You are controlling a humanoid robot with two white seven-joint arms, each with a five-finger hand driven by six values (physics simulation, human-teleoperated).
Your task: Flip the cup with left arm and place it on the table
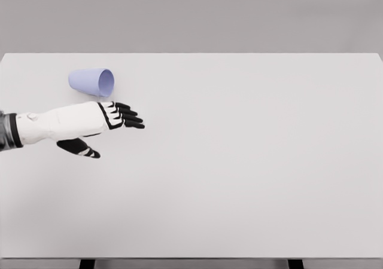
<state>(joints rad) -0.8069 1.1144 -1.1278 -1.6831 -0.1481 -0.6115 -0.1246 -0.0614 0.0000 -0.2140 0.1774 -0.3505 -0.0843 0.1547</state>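
A pale lilac cup [92,81] lies on its side on the white table [239,161], at the far left, its mouth turned to the right. My left hand [108,128] reaches in from the left edge just in front of the cup, a short gap away and not touching it. Its black fingers [127,116] are stretched out to the right and the thumb [81,149] hangs below, so the hand is open and holds nothing. The right arm does not show.
The table's far edge runs just behind the cup. Two dark table legs [87,263] show under the near edge.
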